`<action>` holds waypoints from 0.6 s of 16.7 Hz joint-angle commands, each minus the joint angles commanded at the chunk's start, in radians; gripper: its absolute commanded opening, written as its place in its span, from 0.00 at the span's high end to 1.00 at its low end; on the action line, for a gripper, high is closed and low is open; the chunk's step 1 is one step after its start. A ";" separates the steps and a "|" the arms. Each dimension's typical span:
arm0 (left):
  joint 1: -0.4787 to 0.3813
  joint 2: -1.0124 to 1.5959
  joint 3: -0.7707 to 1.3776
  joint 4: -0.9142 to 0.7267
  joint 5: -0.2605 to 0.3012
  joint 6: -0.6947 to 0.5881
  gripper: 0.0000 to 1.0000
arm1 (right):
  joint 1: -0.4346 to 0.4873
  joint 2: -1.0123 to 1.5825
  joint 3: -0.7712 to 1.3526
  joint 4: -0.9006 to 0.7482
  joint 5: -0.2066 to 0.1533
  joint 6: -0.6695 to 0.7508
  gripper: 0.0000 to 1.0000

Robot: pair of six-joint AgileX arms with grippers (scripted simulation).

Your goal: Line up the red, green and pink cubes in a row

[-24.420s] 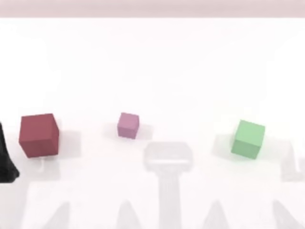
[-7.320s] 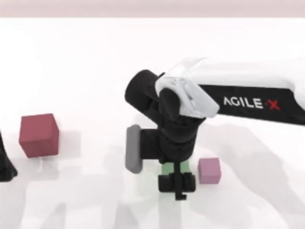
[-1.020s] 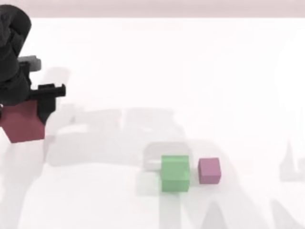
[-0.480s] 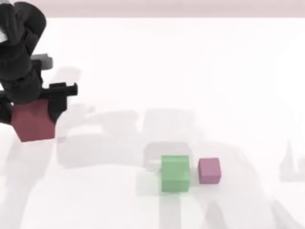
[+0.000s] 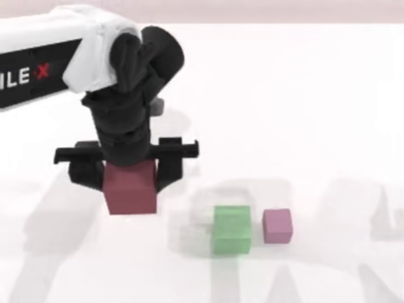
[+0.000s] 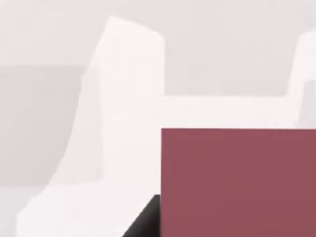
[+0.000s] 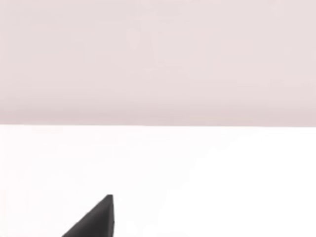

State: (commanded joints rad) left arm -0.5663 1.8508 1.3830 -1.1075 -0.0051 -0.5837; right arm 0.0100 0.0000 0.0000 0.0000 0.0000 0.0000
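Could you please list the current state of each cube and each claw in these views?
red cube: clamped in the left claw, to the left of the other two cubes.
green cube: resting on the table, free.
pink cube: resting on the table just right of the green cube, free.
left claw: shut on the red cube.
right claw: only a dark tip shows in the right wrist view.
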 joint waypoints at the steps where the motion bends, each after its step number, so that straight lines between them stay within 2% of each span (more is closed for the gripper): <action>1: -0.037 -0.007 -0.001 -0.003 0.000 -0.028 1.00 | 0.000 0.000 0.000 0.000 0.000 0.000 0.00; 4: -0.085 -0.020 -0.002 -0.006 -0.002 -0.070 1.00 | 0.000 0.000 0.000 0.000 0.000 0.000 0.00; 10: -0.082 -0.004 -0.034 0.037 -0.001 -0.065 1.00 | 0.000 0.000 0.000 0.000 0.000 0.000 0.00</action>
State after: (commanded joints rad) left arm -0.6486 1.8464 1.3490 -1.0708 -0.0063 -0.6484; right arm 0.0100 0.0000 0.0000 0.0000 0.0000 0.0000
